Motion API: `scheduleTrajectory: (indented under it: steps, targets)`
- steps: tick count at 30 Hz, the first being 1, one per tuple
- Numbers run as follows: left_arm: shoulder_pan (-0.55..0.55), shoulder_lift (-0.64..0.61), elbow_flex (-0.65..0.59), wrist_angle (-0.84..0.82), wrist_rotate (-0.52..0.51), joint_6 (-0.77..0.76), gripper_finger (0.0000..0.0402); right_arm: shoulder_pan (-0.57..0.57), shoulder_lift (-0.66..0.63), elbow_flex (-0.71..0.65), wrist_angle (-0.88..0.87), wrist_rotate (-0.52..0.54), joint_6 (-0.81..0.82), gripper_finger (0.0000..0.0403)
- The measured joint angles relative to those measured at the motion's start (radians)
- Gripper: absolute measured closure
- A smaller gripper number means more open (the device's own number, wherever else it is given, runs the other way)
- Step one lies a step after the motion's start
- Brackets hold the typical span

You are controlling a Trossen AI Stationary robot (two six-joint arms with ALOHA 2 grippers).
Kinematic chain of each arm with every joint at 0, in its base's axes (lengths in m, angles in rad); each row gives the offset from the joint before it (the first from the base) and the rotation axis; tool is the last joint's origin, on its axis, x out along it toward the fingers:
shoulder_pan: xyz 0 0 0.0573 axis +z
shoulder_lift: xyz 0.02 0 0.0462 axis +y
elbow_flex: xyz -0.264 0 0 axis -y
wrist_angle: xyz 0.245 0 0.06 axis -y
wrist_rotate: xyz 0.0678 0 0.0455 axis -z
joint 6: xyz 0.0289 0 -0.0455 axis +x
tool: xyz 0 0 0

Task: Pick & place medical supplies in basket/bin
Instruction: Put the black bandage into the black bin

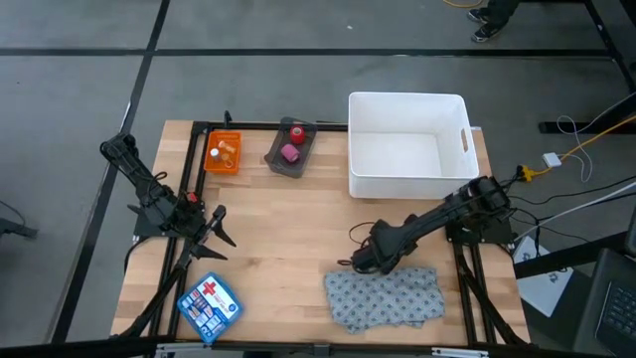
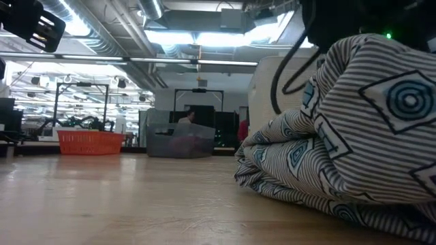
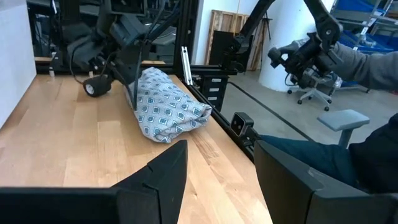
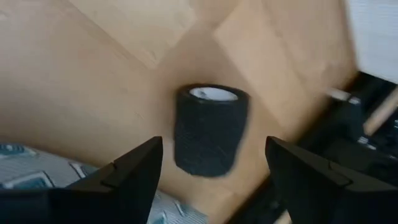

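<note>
A small black roll (image 4: 210, 129) lies on its side on the wood table beside the edge of the grey patterned cloth (image 1: 386, 296). My right gripper (image 4: 214, 177) points steeply down over the roll, open, with one finger on each side of it and not touching it. The roll also shows in the left wrist view as a dark cylinder (image 3: 94, 87) under the right arm. The cloth lies bunched at the table's near right (image 2: 340, 136). My left gripper (image 3: 217, 186) waits open above the table's left side (image 1: 214, 224).
A white bin (image 1: 407, 144) stands at the far right. An orange basket (image 1: 223, 152) with small vials and a dark tray (image 1: 291, 149) with a red and a pink roll sit at the far left. A blue first-aid box (image 1: 209, 306) lies near left. A person's sleeve (image 3: 367, 62) shows beyond the table.
</note>
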Motion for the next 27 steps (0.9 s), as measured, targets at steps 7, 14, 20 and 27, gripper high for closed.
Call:
scheduleTrajectory:
  steps: [7, 14, 20, 27]
  targets:
    - [0.0, 0.0, 0.0, 0.0, 0.0, 0.0, 0.0219, 0.001, 0.0, -0.117, 0.114, -0.026, 0.003, 0.012]
    - [0.0, 0.0, 0.0, 0.0, 0.001, 0.0, 0.0219, 0.0, 0.0, -0.182, 0.167, -0.051, 0.023, 0.012]
    - [0.0, 0.0, 0.0, 0.0, 0.001, 0.001, 0.0219, 0.0, 0.0, -0.183, 0.188, -0.059, 0.026, 0.0122]
    - [0.0, 0.0, 0.0, 0.0, 0.001, 0.001, 0.0219, 0.001, 0.0, -0.181, 0.204, -0.063, 0.053, 0.0156]
